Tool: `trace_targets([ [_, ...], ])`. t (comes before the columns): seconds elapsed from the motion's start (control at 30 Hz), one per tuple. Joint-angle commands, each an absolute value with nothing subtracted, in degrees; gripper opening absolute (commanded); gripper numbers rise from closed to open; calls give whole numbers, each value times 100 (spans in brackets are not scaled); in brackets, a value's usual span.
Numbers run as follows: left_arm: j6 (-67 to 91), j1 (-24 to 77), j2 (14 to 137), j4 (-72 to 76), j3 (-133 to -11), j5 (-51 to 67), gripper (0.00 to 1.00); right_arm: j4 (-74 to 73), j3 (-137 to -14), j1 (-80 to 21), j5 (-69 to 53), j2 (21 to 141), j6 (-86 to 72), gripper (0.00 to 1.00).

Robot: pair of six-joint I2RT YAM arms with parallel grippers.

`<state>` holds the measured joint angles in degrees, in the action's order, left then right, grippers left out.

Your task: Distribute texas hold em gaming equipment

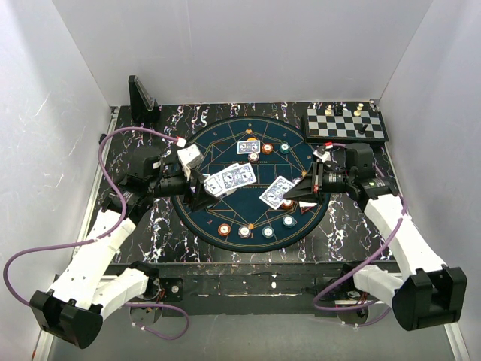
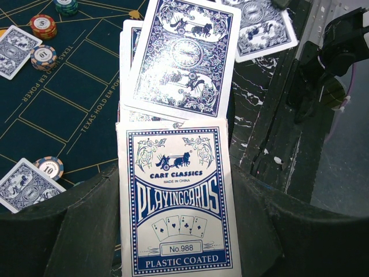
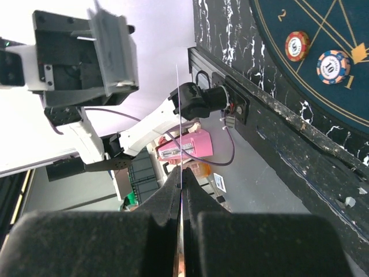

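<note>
On the left, the left gripper (image 1: 203,191) is clamped on the pack of cards (image 1: 229,179), which fans out over the blue mat (image 1: 213,143). Further right, the right gripper (image 1: 298,195) pinches a card (image 1: 276,192) between closed fingers. They look mid-deal. Next, I'd say, that card needs laying flat by the chips (image 1: 288,222).

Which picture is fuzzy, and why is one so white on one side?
Right wrist view: the bright wall washes out the left side, the dark fingers are blurry up close, the card is only a thin line. Left wrist view: the card pack is sharp, its print readable. Top external view: evenly lit, chips tiny.
</note>
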<state>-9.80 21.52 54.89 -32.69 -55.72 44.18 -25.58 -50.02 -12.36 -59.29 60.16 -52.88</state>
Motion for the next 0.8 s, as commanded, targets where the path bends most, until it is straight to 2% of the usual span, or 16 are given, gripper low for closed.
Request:
trace_targets([
  [0.0, -1002, 2092, 5361, -3208, -5730, 4535, 0, -2102, -4826, -1213, -5986, 6432, -4992, 1],
  [0.5, -1002, 2083, 5344, -3252, -5757, 4720, 0, -1020, -4816, -1626, -4993, 8981, -4641, 1],
  [0.77, -1028, 2083, 5326, -3305, -5818, 4746, 0, -1309, -5229, -1731, -4395, 9571, -4316, 1],
])
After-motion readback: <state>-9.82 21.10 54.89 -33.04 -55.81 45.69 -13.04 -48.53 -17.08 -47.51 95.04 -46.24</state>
